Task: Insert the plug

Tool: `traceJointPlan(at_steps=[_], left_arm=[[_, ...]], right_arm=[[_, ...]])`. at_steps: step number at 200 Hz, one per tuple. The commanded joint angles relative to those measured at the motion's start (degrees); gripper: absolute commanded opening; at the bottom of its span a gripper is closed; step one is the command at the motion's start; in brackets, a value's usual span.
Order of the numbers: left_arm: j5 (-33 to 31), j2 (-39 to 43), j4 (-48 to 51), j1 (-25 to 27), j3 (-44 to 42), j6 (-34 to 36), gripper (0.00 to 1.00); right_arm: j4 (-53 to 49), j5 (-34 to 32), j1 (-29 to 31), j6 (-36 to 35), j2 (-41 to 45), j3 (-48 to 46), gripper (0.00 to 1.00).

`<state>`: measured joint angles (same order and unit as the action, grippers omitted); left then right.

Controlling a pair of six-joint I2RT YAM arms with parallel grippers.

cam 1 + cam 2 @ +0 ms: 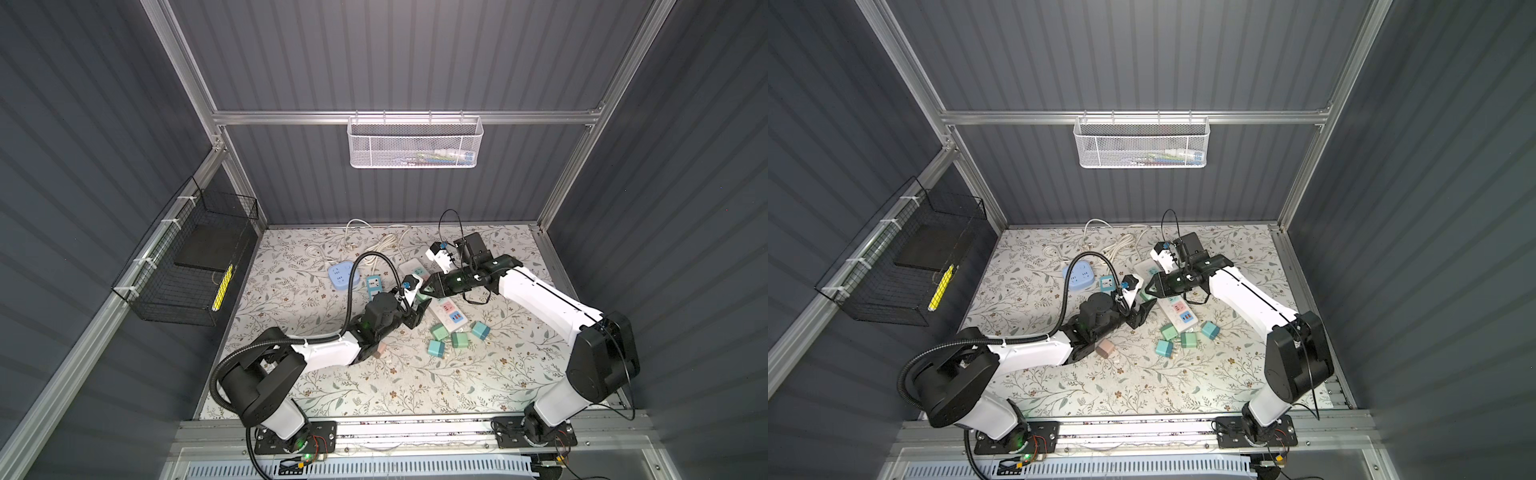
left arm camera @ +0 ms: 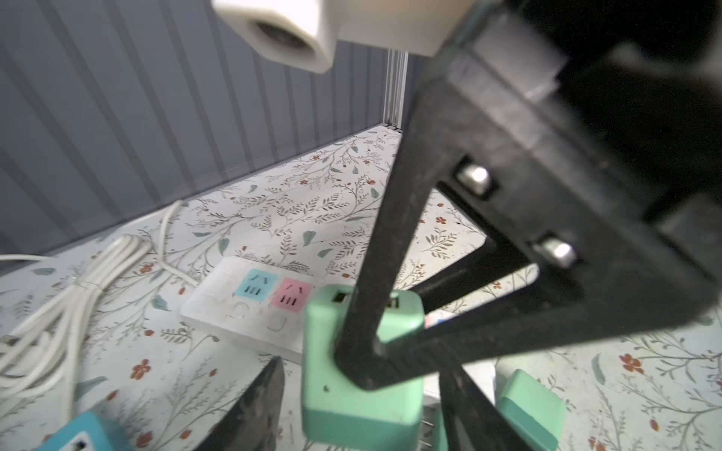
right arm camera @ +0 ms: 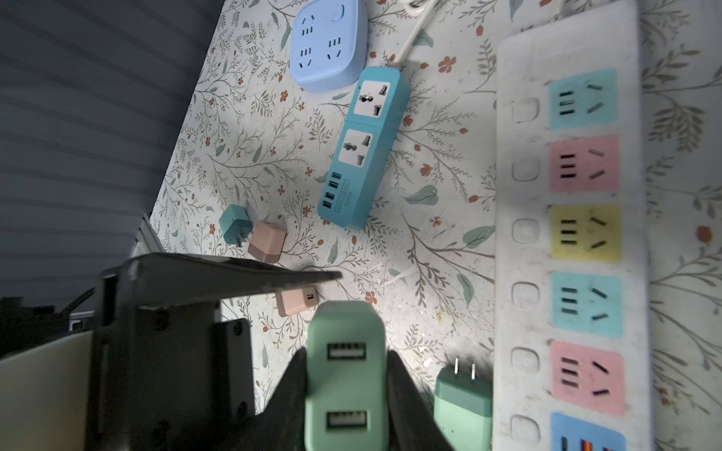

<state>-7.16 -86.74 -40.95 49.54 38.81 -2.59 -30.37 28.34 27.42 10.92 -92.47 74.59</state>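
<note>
My right gripper (image 3: 345,353) is pinching the green plug (image 3: 344,324) by its two sides. My left gripper (image 2: 361,367) is spread wide, with one finger on each side of the same plug and gaps between. The plug's long side runs the same way as the right fingers. I cannot see its pins. The white power strip (image 3: 566,234) lies flat, just beside and below the right fingertips, so I think the right arm does the push

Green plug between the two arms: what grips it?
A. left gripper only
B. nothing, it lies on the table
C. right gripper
C: the right gripper is clamped on both sides of the green plug, while the left gripper stands open around it, its fingers clear of the plug.
</note>
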Motion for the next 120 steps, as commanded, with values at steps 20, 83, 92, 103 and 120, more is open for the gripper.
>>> traceJointPlan(at_steps=[20, 83, 92, 103, 120], left_arm=[[-11.8, 10.2, 2.8, -1.0, -5.2, -9.8, 0.82], [-19.6, 24.3, 6.3, -5.1, -14.3, -18.5, 0.88], [-19.6, 25.5, 7.0, -5.7, -14.9, -18.9, 0.88], [-19.6, 26.6, 7.4, -6.2, -15.4, -18.9, 0.87], [-19.7, 27.8, 7.7, -6.5, -16.0, -18.9, 0.88]], right_arm=[[7.0, -18.2, 0.5, -7.4, 0.2, -0.6, 0.19], [17.7, -24.2, 0.3, -13.2, -11.5, 4.2, 0.19], [17.9, -23.8, 0.4, -13.4, -13.4, 5.8, 0.19], [17.8, -24.2, 0.3, -13.5, -15.8, 7.9, 0.19], [17.7, -23.9, 0.1, -13.1, -18.7, 10.5, 0.18]])
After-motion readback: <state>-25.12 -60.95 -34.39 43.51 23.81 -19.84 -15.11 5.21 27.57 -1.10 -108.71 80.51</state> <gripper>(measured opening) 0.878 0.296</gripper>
